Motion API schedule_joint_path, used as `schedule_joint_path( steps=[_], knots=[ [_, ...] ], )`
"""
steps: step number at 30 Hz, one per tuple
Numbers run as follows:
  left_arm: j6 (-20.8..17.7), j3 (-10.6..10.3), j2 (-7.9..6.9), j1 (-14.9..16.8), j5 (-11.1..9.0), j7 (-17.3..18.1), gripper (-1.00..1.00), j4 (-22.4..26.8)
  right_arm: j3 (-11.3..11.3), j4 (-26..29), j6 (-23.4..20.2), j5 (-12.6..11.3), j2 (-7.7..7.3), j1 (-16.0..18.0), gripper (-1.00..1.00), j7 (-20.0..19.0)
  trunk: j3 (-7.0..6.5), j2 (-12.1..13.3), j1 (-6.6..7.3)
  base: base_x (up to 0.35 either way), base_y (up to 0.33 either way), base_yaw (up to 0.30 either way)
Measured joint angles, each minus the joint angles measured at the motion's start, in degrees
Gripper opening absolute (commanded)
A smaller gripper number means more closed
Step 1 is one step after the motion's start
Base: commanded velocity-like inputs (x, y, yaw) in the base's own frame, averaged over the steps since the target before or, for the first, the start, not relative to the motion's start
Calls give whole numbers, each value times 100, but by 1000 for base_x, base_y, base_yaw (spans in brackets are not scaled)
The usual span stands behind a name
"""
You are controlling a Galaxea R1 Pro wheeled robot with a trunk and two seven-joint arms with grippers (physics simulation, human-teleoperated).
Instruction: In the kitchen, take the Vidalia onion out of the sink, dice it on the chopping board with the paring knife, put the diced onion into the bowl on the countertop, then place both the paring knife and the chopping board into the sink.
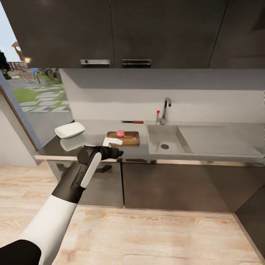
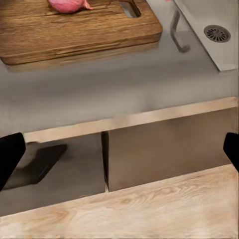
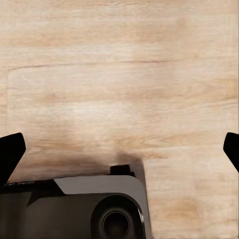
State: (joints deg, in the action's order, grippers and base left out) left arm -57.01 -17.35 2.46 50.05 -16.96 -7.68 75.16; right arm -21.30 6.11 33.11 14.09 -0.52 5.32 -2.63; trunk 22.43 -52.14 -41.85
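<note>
The pink Vidalia onion lies on the dark brown chopping board, which rests on the grey countertop just left of the sink. Behind the board, near the backsplash, lies the paring knife. At the counter's left end sits the white bowl. My left gripper hovers open at the counter's front edge, short of the board, holding nothing. Over the wooden floor my right gripper hangs open and empty.
A chrome tap with a red knob stands behind the basin, and a flat draining area extends to the right. Dark cabinet fronts sit below the counter, black upper cabinets above. The robot's base lies under the right gripper.
</note>
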Motion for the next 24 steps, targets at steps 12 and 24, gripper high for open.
schedule_joint_path(
  steps=[12,24],
  knots=[
    [235,-45,23,0,1,31,100,-1028,-3,0,0,0,0,0,100,1,0,0,2,-256,0,0],
    [4585,-958,226,-1,-14,64,100,-5804,-9,7,20,0,-11,0,100,7,1,0,3,-14,0,0]
  ],
)
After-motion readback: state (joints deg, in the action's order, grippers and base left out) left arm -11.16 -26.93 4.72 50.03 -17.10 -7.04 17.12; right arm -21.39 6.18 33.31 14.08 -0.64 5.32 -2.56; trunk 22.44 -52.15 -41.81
